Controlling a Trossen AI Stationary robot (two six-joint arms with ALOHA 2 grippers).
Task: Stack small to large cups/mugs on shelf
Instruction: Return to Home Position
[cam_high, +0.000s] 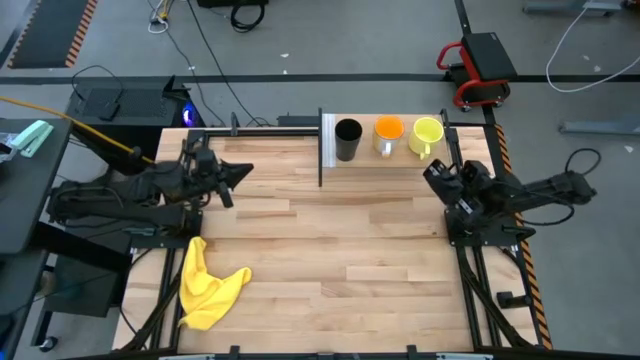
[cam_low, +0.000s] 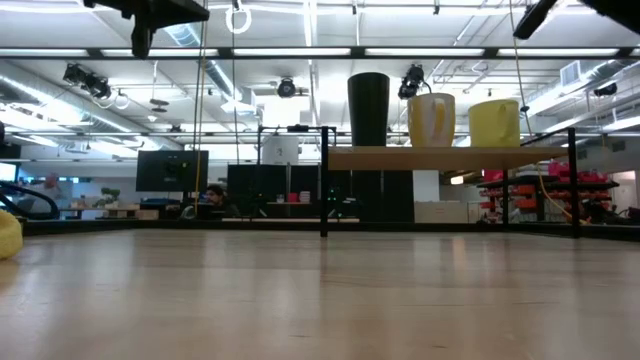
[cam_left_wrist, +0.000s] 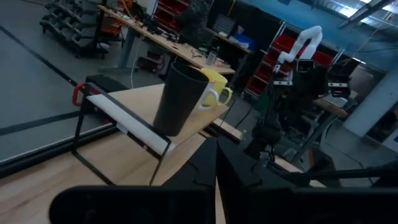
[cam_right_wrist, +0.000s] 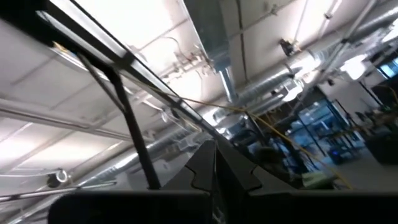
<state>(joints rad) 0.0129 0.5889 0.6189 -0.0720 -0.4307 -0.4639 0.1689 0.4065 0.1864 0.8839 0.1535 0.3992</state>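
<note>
Three cups stand upright on their bases in a row on the shelf (cam_high: 400, 152), a light board at the table's far edge. The black cup (cam_high: 348, 140) is beside the white end panel, the orange mug (cam_high: 388, 133) in the middle, the yellow-green mug (cam_high: 427, 135) at the right. The low view shows the black cup (cam_low: 368, 108) as the tallest. My left gripper (cam_high: 248, 171) hovers shut, left of the shelf, pointing level toward the black cup (cam_left_wrist: 180, 99). My right gripper (cam_high: 428, 170) is shut just on the near side of the yellow-green mug, tipped upward. Neither holds anything.
A crumpled yellow cloth (cam_high: 205, 285) lies at the table's near left. The shelf stands on black metal posts (cam_low: 324, 180) above the tabletop. Bare wood (cam_high: 340, 250) spreads between the two arms. A red-framed cart (cam_high: 480, 65) stands on the floor beyond the table.
</note>
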